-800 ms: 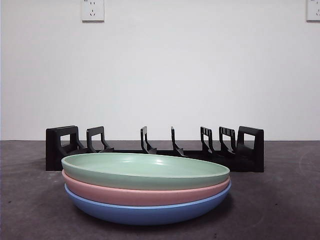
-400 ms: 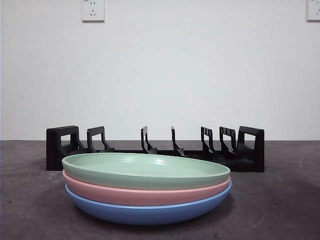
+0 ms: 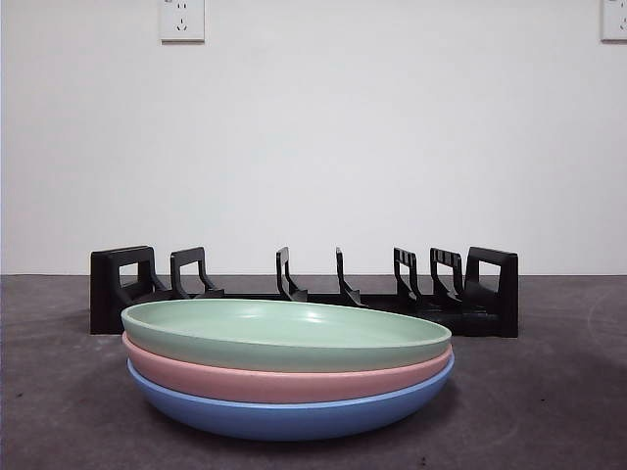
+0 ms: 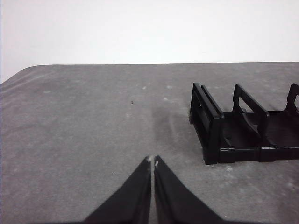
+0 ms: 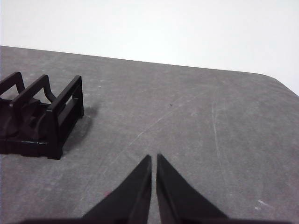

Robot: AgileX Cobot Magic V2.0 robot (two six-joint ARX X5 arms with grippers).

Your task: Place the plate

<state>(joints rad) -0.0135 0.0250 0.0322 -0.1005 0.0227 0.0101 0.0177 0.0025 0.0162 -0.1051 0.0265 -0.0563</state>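
Observation:
Three plates are stacked at the front middle of the table in the front view: a green plate (image 3: 284,333) on top, a pink plate (image 3: 284,382) under it and a blue plate (image 3: 289,416) at the bottom. A black plate rack (image 3: 304,294) with several upright dividers stands behind them; one end shows in the left wrist view (image 4: 233,123), the other in the right wrist view (image 5: 39,119). My left gripper (image 4: 153,162) is shut and empty over bare table beside the rack. My right gripper (image 5: 153,158) is shut and empty beside the rack's other end. Neither gripper shows in the front view.
The dark grey table (image 3: 549,392) stretches around the stack and rack. A white wall with two sockets (image 3: 181,20) stands behind. The table's rounded corners show in the left wrist view (image 4: 18,74) and the right wrist view (image 5: 280,81).

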